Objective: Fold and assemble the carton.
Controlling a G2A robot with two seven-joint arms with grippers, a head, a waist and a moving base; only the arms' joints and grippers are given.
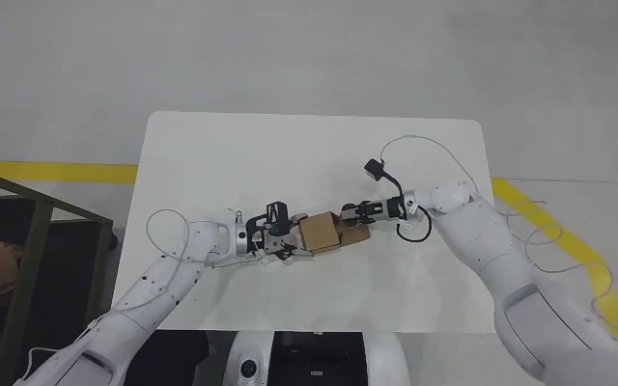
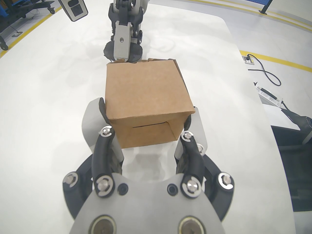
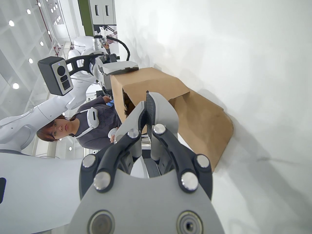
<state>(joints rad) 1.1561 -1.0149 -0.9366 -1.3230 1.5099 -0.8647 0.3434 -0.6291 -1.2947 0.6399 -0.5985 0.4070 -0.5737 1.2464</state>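
Here the brown carton (image 1: 319,233) sits on the white bench (image 1: 290,154), in the half nearer the robot, between the two hands. The left hand (image 2: 148,113) is spread to the carton's width, with a finger pressed against each side wall at one end. The right hand (image 3: 147,103) has its fingers closed together, tips at the opposite, open end, where a flap (image 3: 207,127) lies flat on the bench.
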